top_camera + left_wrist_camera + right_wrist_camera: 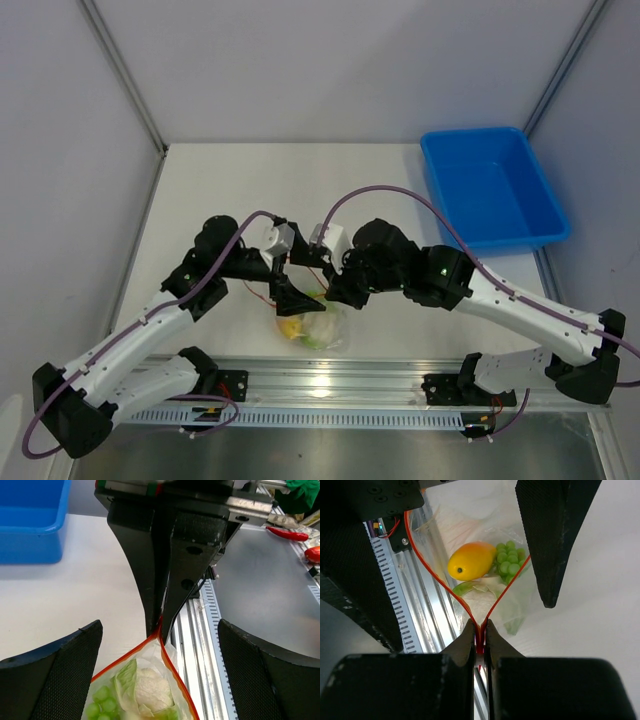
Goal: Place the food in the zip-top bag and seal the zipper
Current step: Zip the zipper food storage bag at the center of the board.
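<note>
The right gripper [480, 630] pinches its smooth black fingers shut on the thin orange-red zipper [432, 570], whose strips spread in a V across the crinkly clear zip-top bag [515, 615] just beside the ribbed aluminium rail [400, 372]. The left gripper [159, 626] holds its mesh-textured fingers wide apart, flanking that mouth. Inside lie an oval orange-yellow fruit [470, 560], a bumpy green cluster [509, 560] and a white cauliflower [150, 687].
</note>
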You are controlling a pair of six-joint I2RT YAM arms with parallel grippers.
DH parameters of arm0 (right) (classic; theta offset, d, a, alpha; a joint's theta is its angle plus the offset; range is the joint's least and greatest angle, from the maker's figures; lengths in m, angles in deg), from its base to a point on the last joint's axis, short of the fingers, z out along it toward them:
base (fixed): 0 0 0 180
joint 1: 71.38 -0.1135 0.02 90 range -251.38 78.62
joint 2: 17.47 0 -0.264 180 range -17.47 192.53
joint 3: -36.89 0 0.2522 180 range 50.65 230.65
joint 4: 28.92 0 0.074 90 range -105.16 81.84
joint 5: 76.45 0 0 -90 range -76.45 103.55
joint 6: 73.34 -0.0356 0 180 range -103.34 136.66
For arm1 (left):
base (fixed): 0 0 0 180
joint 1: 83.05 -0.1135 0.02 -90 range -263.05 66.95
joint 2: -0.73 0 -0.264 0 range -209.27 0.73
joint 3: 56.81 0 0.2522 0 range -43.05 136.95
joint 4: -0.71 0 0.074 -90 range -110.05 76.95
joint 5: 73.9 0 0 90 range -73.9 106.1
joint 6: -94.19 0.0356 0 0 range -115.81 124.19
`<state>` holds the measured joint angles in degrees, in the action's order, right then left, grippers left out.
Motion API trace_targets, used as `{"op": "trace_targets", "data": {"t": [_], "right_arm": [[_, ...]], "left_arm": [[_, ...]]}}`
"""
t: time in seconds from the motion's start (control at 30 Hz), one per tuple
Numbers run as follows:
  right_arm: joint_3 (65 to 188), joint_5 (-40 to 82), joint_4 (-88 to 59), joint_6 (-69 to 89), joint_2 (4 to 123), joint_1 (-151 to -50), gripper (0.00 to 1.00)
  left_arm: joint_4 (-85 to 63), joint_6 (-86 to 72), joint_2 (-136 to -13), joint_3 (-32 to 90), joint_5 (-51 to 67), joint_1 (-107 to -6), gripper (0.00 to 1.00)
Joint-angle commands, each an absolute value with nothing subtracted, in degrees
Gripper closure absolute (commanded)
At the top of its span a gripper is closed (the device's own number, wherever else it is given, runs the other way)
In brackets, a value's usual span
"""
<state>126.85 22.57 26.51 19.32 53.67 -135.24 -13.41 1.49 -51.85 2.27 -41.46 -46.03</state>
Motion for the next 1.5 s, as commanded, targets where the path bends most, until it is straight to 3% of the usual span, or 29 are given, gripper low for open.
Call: {"op": "trace_targets", "data": {"t": [0.0,0.17,0.77,0.87,0.97,1.1,1.23,1.27,1.37,1.47], "right_arm": [[127.11,23.83,23.6,20.09,51.26,-134.84,1.0],[126.59,23.92,23.95,20.18,49.95,-133.96,1.0],[124.13,25.15,25.1,19.65,47.22,-130.54,1.0],[123.86,25.07,25.53,19.56,47.66,-130.45,1.0],[123.6,24.62,25.36,19.3,47.92,-130.36,1.0],[123.51,23.48,24.39,17.55,48.54,-129.13,1.0],[121.76,21.72,22.91,13.15,48.8,-125.19,0.74],[121.06,21.9,22.46,12.45,48.45,-124.56,0.6],[117.19,22.42,20.36,10.25,46.18,-123.24,0.51],[112.97,24.35,17.98,9.02,42.84,-123.06,0.5]], "left_arm": [[-14.71,6.12,-52.35,2.74,-40.77,-45.34,0.03],[-20.32,8.75,-53.32,3.53,-35.78,-44.81,0.07],[-27.29,9.9,-56.66,6.43,-29.25,-43.58,0.41],[-28.87,9.81,-57.45,7.83,-29.78,-43.58,0.56],[-30.8,10.08,-58.94,9.15,-30.39,-43.58,0.8],[-32.65,9.99,-60.09,10.21,-31.1,-43.67,0.99],[-32.74,9.11,-60.09,10.74,-31.19,-43.58,0.99],[-32.91,8.85,-59.92,10.65,-30.84,-43.67,1.0],[-33.18,8.67,-60.0,10.82,-30.57,-43.58,0.99],[-33.88,8.32,-60.62,11.35,-30.05,-43.67,0.99]]}}
